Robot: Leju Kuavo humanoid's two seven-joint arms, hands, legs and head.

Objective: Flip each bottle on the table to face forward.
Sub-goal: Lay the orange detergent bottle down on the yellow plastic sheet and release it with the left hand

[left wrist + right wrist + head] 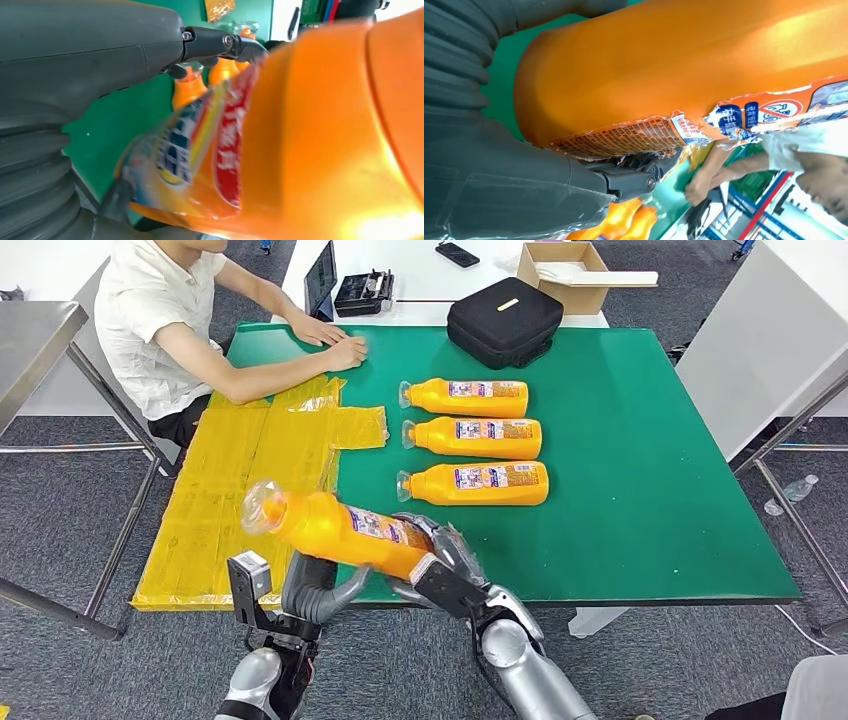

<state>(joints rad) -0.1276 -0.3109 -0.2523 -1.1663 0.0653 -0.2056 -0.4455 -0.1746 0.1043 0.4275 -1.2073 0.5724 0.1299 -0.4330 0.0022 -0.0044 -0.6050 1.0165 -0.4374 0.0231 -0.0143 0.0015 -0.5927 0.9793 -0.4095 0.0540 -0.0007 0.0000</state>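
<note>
An orange bottle point(340, 528) with a clear cap hangs tilted over the front edge of the green table point(650, 490), cap toward the left. My right hand point(445, 565) grips its base end, and the torn label point(664, 135) lies against its fingers point(634, 180). My left hand point(318, 592) holds the bottle's middle from below; its dark fingers point(220, 42) reach past the blurred bottle point(300, 140). Three more orange bottles point(470, 397) point(478, 437) point(480, 483) lie in a column mid-table, labels up, caps to the left.
A yellow plastic sheet point(240, 480) covers the table's left part. A person point(170, 320) sits at the far left corner with both hands on the table. A black bag point(505, 320) stands at the far edge. A metal table point(30, 340) is at the left.
</note>
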